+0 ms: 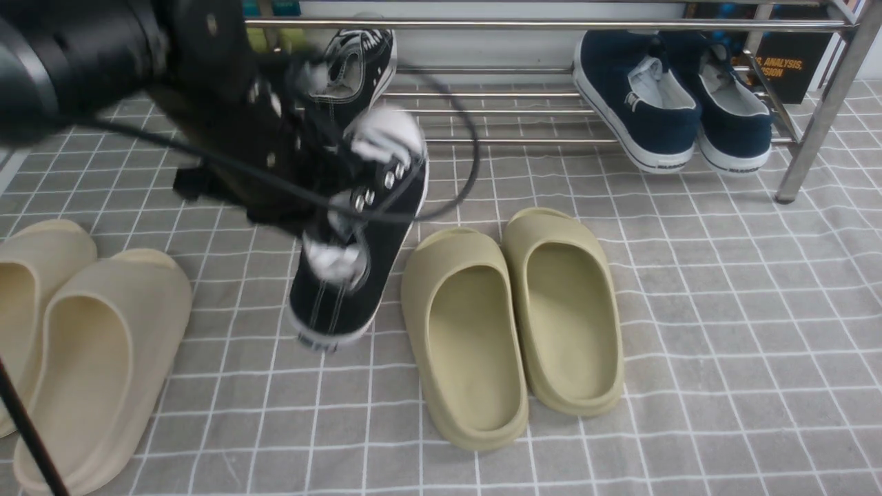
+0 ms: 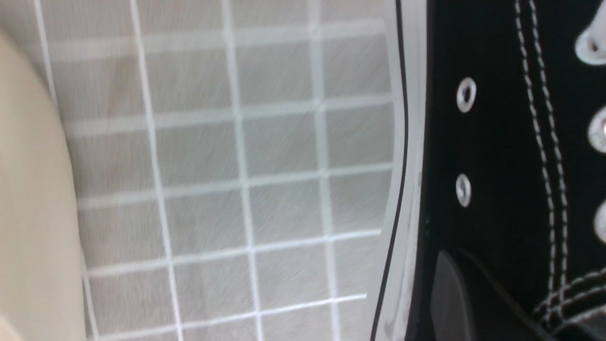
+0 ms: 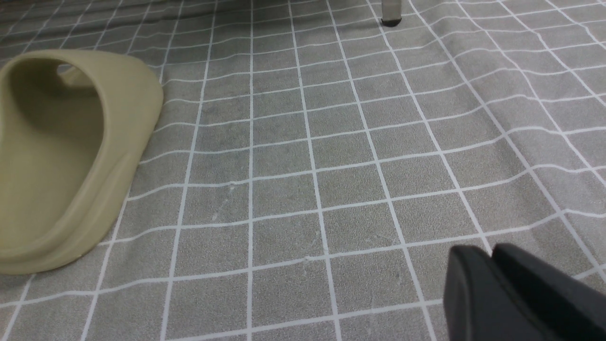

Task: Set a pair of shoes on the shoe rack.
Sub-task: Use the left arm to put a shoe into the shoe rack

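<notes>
The left arm (image 1: 103,62), blurred and cut off at the edge, fills the upper left and hides part of a black sneaker (image 1: 344,296). This sneaker tilts heel-down over the grey checked mat (image 1: 723,310), just in front of the shoe rack (image 1: 524,24). The left gripper (image 1: 324,200) is lost in blur. Close up, one dark finger (image 2: 447,293) lies on the canvas, pinched shut on it. A second black sneaker (image 1: 362,58) sits on the rack, half hidden. The right gripper (image 3: 492,255) shows two dark tips near an olive slipper (image 3: 61,156); parted or not, I cannot tell.
</notes>
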{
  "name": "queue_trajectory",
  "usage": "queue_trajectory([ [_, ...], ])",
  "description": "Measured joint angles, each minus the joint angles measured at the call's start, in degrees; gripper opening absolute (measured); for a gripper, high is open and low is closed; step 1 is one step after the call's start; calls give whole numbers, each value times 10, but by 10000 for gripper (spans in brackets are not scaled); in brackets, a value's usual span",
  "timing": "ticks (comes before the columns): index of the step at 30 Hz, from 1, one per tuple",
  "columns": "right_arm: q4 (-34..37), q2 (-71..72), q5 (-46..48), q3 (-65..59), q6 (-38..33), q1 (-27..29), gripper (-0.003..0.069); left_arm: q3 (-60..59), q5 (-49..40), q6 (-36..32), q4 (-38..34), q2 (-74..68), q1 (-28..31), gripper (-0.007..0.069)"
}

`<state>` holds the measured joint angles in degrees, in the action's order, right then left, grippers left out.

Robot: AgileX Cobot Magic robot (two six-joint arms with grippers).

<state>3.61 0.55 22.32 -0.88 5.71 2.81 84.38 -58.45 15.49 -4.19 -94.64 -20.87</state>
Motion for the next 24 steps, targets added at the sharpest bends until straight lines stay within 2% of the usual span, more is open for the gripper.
queue_trajectory([
  [6, 0, 0, 0, 0, 0, 0, 94, 96, 2, -16, -33, -62, 0, -13],
  [14, 0, 0, 0, 0, 0, 0, 100, 270, 25, -16, -39, -225, 0, -13],
  [15, 0, 0, 0, 0, 0, 0, 101, 325, 28, -12, -39, -264, 0, -13],
  [21, 0, 0, 0, 0, 0, 0, 108, 472, 34, 30, -11, -362, 0, -13],
  [24, 0, 0, 0, 0, 0, 0, 110, 509, 50, 45, 9, -393, 0, -13],
])
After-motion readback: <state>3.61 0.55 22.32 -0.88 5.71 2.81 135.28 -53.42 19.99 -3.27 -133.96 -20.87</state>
